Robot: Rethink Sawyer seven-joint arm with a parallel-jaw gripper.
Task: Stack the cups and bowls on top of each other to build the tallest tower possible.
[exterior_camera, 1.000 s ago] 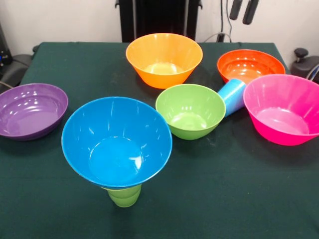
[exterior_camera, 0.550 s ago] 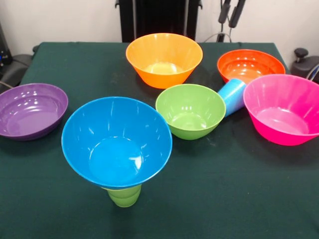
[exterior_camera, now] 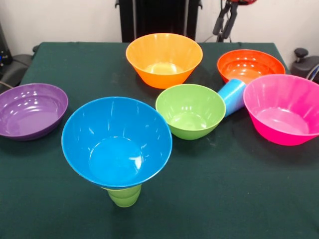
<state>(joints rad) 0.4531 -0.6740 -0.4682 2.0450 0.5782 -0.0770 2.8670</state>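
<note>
The blue bowl sits upright on top of the lime green cup, of which only the stepped lower part shows beneath the bowl, at the near side of the table. Just beyond and to the right of it stands the green bowl, open side up on the dark green tablecloth. The light blue cup lies tipped on its side between the green bowl and the pink bowl, close against both, with its closed end pointing up and away toward the red-orange bowl behind it. The yellow-orange bowl stands upright near the far edge, well apart from the stack. The purple bowl rests alone by the left edge. The gripper hangs at the top edge, above and behind the red-orange bowl, touching nothing; its two dark fingers stand a narrow gap apart, holding nothing.
</note>
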